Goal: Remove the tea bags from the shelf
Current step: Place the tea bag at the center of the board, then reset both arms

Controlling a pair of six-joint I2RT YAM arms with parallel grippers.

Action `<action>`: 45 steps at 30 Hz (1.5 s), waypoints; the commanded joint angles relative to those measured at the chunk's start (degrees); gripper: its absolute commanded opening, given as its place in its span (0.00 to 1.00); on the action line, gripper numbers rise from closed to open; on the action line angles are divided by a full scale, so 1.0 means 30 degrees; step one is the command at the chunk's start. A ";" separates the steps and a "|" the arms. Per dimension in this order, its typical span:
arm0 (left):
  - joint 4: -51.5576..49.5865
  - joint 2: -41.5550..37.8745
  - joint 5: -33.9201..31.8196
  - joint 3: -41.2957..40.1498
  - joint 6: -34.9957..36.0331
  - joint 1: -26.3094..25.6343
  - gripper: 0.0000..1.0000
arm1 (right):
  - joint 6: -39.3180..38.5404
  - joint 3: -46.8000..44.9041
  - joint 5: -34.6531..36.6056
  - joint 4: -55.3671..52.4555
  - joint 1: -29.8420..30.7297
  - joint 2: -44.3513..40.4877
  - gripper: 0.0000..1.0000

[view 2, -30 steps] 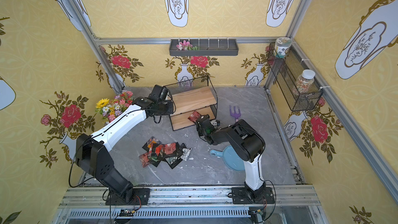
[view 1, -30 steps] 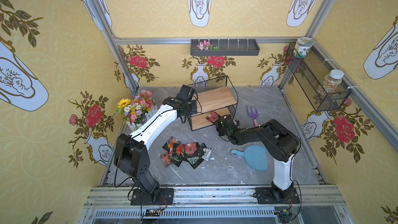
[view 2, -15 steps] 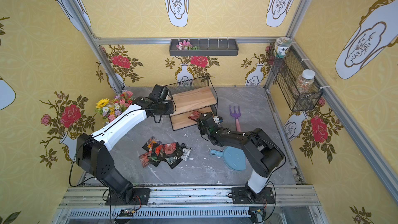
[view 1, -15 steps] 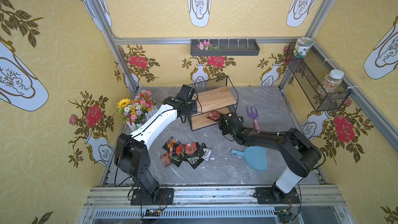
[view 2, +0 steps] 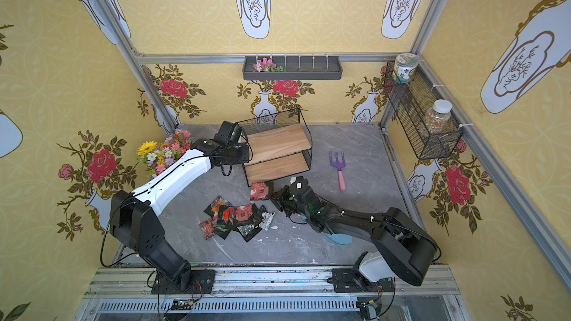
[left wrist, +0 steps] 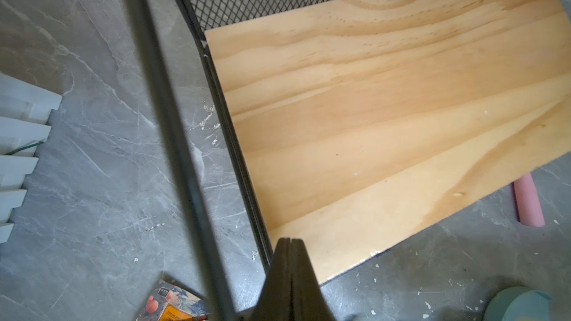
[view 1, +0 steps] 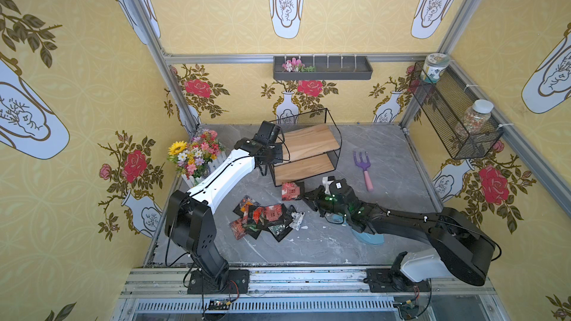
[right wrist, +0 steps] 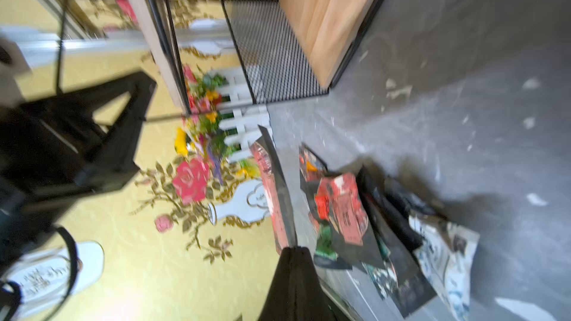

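I'm watching the right gripper (view 1: 304,195) pinching one red-printed tea bag (view 1: 290,191) by its edge, just in front of the shelf (view 1: 309,142) and near its left front corner. I cannot tell whether that sachet is touching the tabletop (view 1: 309,251). In both top views the two wooden boards are lying bare inside the black wire frame. The pile of tea bags (view 1: 262,219) is lying on the tabletop, forward of the shelf and a little to its left, with a band of bare grey surface running between the pile and the frame. The left gripper (left wrist: 290,242) is pressed together on nothing, its tip hanging at the corner of a board just beside the side wire; which tier I cannot tell. The left arm is running close past the flowers (view 1: 194,152), so that side is looking tight. On the right, a purple fork (view 1: 363,165) is lying well apart from the gripper. A blue scoop (view 1: 370,237) is showing from under the right forearm. Between the pile and the near edge of the tabletop, open grey surface is giving me room.
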 commanded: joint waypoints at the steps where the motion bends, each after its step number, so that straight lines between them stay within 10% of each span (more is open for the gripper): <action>1: -0.0001 0.0128 -0.0682 -0.0038 0.0844 -0.0022 0.00 | -0.1893 0.1019 -0.1931 -0.3172 0.1015 0.0613 0.00; 11: 0.0118 0.0158 -0.1192 -0.0385 0.0849 -0.0041 0.00 | -0.4087 0.3850 -0.1529 -0.9843 0.1648 0.2052 0.01; 22: 0.0026 0.0259 -0.1199 -0.0176 0.0646 -0.0017 0.03 | -0.5932 0.5544 -0.1200 -1.3773 0.0840 0.1715 0.45; 38: -0.0615 -0.0860 -0.2837 0.0781 -0.1431 -0.0018 0.61 | -1.0892 0.9758 0.4297 -2.5520 -0.4114 -0.3231 0.64; 39: -0.0617 -0.1164 -0.3070 0.0704 -0.1786 -0.0046 0.65 | -1.1071 1.0065 0.4881 -2.6162 -0.4502 -0.3451 0.71; 40: -0.0600 -0.1570 -0.3314 0.0541 -0.2217 -0.0089 0.70 | -1.1261 1.0320 0.5532 -2.6766 -0.4909 -0.3704 0.98; 45: -0.0387 -0.4439 -0.4532 -0.1577 -0.5120 -0.0328 1.00 | -1.1871 1.0962 0.8249 -2.8192 -0.6360 -0.4862 0.97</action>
